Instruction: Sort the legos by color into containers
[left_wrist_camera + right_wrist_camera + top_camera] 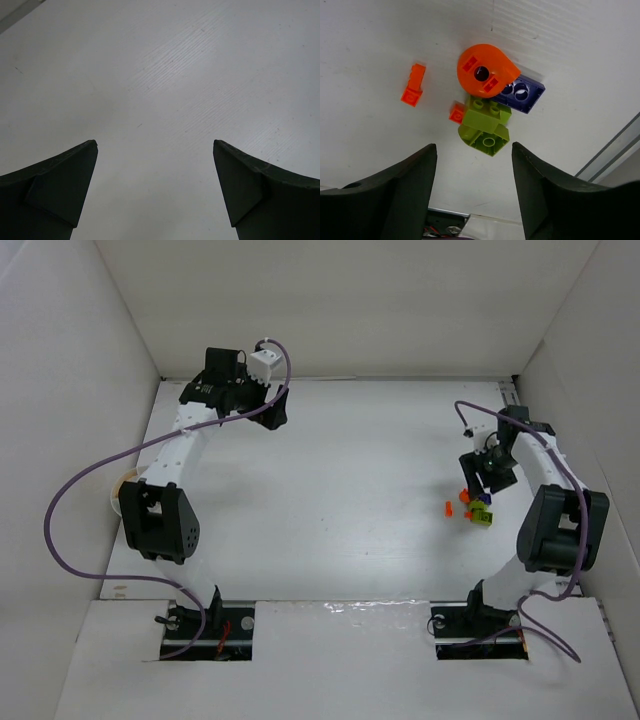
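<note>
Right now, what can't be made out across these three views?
Top view: round whitish cup, mostly behind the left arm; contents unseen.
Top view: small plastic bricks too tiny to count; right gripper partly covers them.
Right wrist: purple rectangular brick partly under the orange round piece.
Left wrist: only bare white floor shows.

Both arms are the same build tbh: the left arm (168,452) and right arm (548,452) are white tube links with chunky black joint housings (160,522), and the left one's housing has a few small holes dotted on its side. Each arm has a purple cable (58,505) running off it in a big loose loop. The base mounts (205,625) are black, with a bit of red showing by the left one. There's a white boxy block (263,362) on the left wrist. The left gripper (155,145) and right gripper (473,146) have matte black fingers (55,185), wedge-shaped with blunt corners.
</note>
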`<state>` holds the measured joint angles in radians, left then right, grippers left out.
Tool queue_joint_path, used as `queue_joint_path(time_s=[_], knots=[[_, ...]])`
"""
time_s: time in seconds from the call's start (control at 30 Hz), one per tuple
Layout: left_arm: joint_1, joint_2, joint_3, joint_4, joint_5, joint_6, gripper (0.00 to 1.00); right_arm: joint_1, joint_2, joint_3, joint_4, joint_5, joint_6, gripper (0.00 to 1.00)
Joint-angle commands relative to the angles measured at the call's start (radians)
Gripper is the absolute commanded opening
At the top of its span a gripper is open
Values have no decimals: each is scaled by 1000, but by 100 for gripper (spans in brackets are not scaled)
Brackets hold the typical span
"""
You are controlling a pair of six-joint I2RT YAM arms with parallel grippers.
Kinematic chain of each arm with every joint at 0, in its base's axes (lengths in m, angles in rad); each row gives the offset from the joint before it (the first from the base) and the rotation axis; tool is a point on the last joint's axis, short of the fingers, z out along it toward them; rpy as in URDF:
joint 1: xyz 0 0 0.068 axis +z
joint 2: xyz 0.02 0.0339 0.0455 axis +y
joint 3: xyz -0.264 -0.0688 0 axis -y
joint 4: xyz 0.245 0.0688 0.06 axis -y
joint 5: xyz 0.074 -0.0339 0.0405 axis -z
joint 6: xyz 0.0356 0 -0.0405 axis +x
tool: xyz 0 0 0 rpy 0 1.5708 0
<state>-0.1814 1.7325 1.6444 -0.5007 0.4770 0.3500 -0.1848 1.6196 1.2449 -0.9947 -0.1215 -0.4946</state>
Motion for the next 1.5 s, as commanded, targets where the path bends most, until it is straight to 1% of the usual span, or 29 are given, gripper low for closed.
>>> queue_joint_path(time_s=[0.0, 0.03, 0.1, 0.13, 0.17, 0.2, 0.3, 0.33, 0.37, 0.53, 0.67, 0.83, 0.87, 1.07, 1.23, 1.47], knots=[[3, -33, 32, -6, 3, -3, 100, 24, 23, -16, 4, 14, 19, 67], [3, -33, 32, -6, 3, -14, 100, 36, 23, -27, 13, 14, 33, 69], [3, -33, 32, -6, -15, -14, 100, 51, 34, -27, 25, 14, 54, 69], [3, -33, 32, -6, -15, -14, 100, 64, 60, -27, 34, 28, 83, 66], [3, -33, 32, -6, -27, -14, 100, 64, 71, -15, 34, 28, 102, 66], [3, -33, 32, -6, -38, -14, 100, 64, 83, -6, 34, 28, 123, 63], [3, -42, 23, 4, -48, -14, 100, 64, 95, 4, 34, 49, 223, 62], [3, -42, 23, 4, -58, -25, 100, 64, 85, -10, 48, 59, 249, 62], [3, -42, 23, 13, -58, -25, 100, 64, 66, -19, 65, 59, 310, 62], [3, -51, 3, 13, -67, -25, 100, 64, 23, -51, 97, 75, 451, 63], [3, -51, 3, 13, -67, -25, 100, 45, -23, -76, 110, 75, 479, 64], [3, -31, 12, 13, -67, -25, 100, 19, -64, -117, 122, 115, 488, 66], [3, -31, 12, 13, -67, -25, 100, 19, -64, -117, 131, 115, 488, 67], [3, -22, 22, 22, -48, -25, 100, 19, -43, -128, 159, 163, 470, 67], [3, -13, 32, 13, -38, -25, 100, 10, -6, -119, 182, 163, 439, 67], [3, -13, 32, 13, -48, -25, 100, 10, 34, -98, 191, 154, 419, 60]])
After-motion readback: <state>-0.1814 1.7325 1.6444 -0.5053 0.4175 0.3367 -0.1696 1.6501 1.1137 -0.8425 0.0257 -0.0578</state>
